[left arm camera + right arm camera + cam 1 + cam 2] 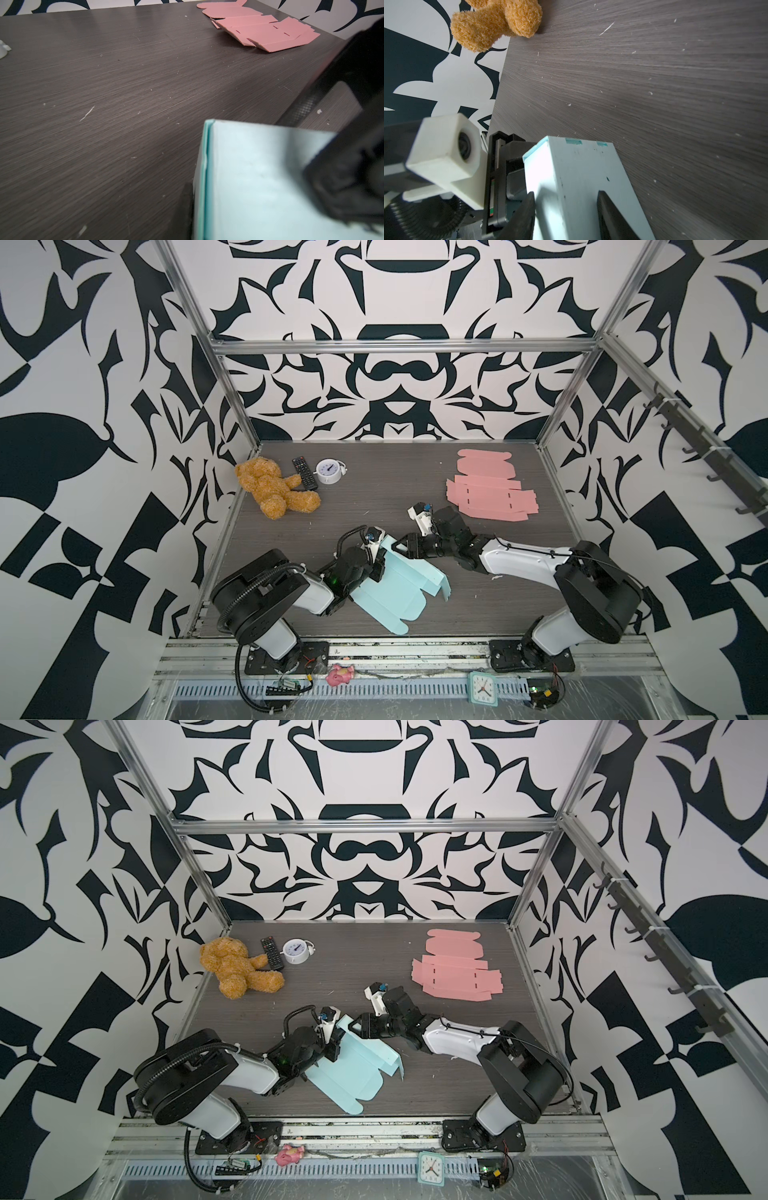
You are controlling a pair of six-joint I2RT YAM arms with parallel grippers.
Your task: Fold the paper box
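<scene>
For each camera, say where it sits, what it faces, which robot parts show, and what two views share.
Both top views: high in front, looking down on the table; left arm and right arm whole.
Left wrist: low, facing the pink cardboard; one finger shows.
Right wrist: low, facing the teddy bear; both fingers show.
Shared: the blue box, in both wrist views.

Left arm (320, 593) and right arm (515, 560) are white shells with chunky black joints, lower left one wearing a ribbed black hose (249, 589) and green light (333, 580). Right tool (566, 207) has black wedge fingers (527, 212).
</scene>
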